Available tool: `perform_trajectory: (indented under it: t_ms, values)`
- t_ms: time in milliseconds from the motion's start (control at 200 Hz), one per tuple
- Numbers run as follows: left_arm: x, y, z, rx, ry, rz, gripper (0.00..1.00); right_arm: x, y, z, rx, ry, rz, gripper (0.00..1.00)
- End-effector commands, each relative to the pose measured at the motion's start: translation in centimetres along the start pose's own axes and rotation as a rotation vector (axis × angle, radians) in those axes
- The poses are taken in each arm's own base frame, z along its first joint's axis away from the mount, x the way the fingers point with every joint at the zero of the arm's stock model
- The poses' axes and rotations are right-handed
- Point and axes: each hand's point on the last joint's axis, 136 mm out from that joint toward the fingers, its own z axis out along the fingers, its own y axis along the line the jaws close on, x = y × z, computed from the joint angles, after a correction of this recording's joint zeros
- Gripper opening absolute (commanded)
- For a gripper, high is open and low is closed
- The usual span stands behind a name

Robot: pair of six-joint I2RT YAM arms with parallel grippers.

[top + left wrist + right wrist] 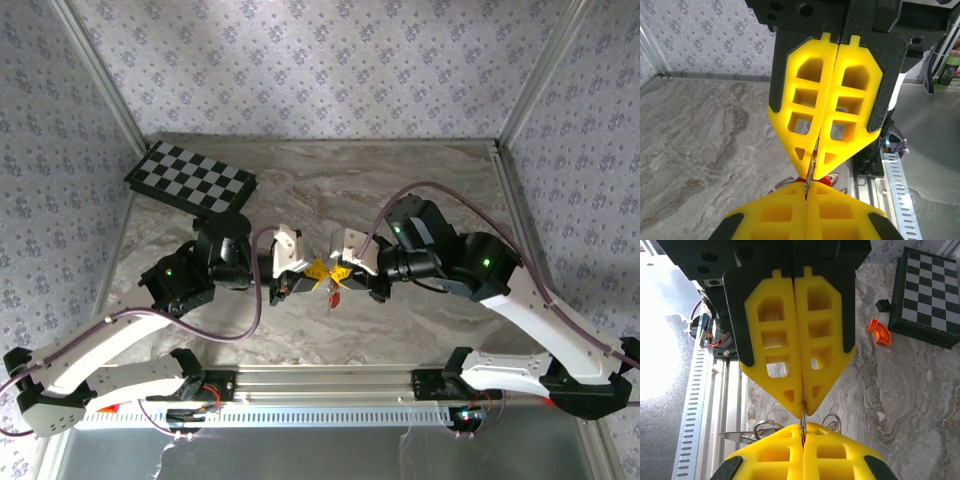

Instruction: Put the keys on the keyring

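Observation:
My left gripper (318, 270) and right gripper (340, 272) meet tip to tip above the middle of the marble table (420, 180). Both are shut on the same thin silvery loop, the keyring (802, 415), seen edge-on and bridging the two pairs of yellow fingertips. In the left wrist view, the left gripper (806, 187) pinches the keyring (810, 167), with a key's red head (827, 180) just behind the tips. A red key (335, 297) hangs below the grippers. In the right wrist view, small wire rings (765, 426) and a flat silvery blade (735, 435) show beside the right gripper (802, 429).
A checkerboard (190, 180) lies at the back left, with a small orange curved piece (879, 332) and a black bit (883, 304) next to it. An aluminium rail (330, 385) runs along the near edge. Patterned walls enclose the table.

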Motion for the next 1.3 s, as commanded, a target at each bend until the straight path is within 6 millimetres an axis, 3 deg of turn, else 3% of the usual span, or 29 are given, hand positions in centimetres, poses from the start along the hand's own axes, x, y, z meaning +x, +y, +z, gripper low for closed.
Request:
perform_trajectory:
  t_ms: [0,575,765,1294]
  values:
    - [-1.0,-0.4,-0.4,0.006,-0.045,0.02,0.0,-1.0,0.5,-0.6,-0.015,-0.021,-0.036,0.0]
    - [-3.6,-1.3,-1.7,0.03,-0.189,0.019,0.0,-1.5,1.3,-1.4,-0.035,-0.113,0.004,0.0]
    - [-4.5,-1.9,-2.2,0.05,-0.239,0.025,0.0,-1.9,1.0,-2.1,-0.006,-0.169,0.032,0.17]
    - [-5.0,-2.6,-2.7,0.083,-0.302,0.033,0.0,-3.2,0.8,-2.7,0.0,-0.261,0.066,0.24]
